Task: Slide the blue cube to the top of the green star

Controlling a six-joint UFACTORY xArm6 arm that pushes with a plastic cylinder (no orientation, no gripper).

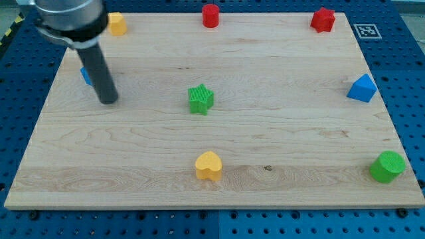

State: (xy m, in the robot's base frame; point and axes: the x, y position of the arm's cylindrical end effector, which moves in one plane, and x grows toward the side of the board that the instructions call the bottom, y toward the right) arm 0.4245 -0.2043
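Observation:
The green star (200, 99) lies near the middle of the wooden board (279, 133). The blue cube (85, 75) is at the view's left edge of the board, mostly hidden behind the dark rod. My tip (108, 101) rests on the board just below and to the right of the blue cube, well to the left of the green star.
A yellow block (117, 24) is at the top left, a red cylinder (210, 15) at top centre, a red block (323, 19) at top right. A blue triangular block (362, 88) is at the right edge, a green cylinder (387, 166) bottom right, a yellow heart (208, 166) bottom centre.

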